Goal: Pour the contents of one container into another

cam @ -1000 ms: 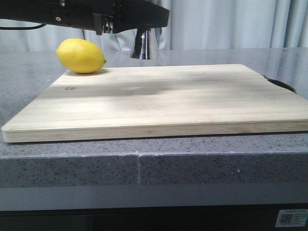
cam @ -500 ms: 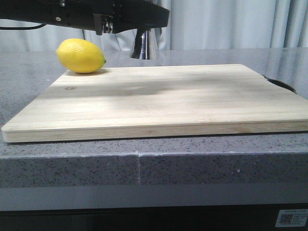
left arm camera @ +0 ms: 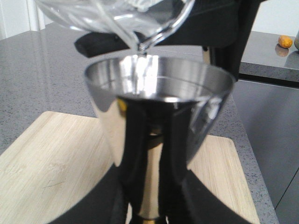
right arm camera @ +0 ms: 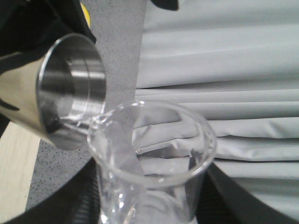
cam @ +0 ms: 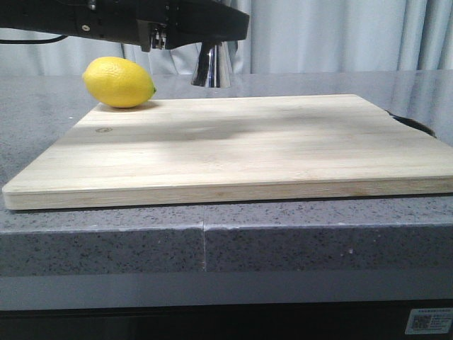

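The steel jigger (cam: 212,65) hangs above the far edge of the wooden board, its upper part hidden behind my left arm. In the left wrist view its open cone (left arm camera: 159,84) fills the middle, and my left gripper (left arm camera: 152,205) is shut on its waist. The clear glass beaker (left arm camera: 117,14) is tipped over it, with the pour lip just above the jigger's mouth. Whether liquid runs from the lip, I cannot tell. My right gripper (right arm camera: 154,205) is shut on the beaker (right arm camera: 152,154), whose rim lies against the jigger (right arm camera: 56,93).
A yellow lemon (cam: 118,82) rests on the back left corner of the wooden cutting board (cam: 248,142), just left of the jigger. The board lies on a grey speckled counter (cam: 106,248). Pale curtains (cam: 340,35) hang behind. A small orange object (left arm camera: 285,41) sits on a far surface.
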`<state>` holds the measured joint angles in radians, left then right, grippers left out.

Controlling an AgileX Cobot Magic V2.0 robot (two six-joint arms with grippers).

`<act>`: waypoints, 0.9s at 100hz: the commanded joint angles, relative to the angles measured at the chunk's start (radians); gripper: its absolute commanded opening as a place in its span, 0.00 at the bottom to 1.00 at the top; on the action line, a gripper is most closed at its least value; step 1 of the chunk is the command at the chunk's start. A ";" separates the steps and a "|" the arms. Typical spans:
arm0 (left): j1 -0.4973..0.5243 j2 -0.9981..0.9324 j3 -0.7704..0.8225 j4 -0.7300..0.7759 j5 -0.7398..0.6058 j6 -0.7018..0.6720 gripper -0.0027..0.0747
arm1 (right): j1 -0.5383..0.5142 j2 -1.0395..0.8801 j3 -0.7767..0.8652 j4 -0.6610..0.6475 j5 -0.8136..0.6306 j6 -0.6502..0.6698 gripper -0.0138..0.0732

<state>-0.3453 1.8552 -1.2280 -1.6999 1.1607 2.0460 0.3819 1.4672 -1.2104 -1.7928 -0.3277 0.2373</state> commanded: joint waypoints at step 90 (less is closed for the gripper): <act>-0.012 -0.047 -0.029 -0.072 0.070 0.000 0.01 | 0.016 -0.045 -0.038 -0.001 0.049 -0.010 0.41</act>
<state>-0.3453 1.8552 -1.2280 -1.6981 1.1607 2.0467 0.3899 1.4672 -1.2104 -1.8035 -0.3117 0.2334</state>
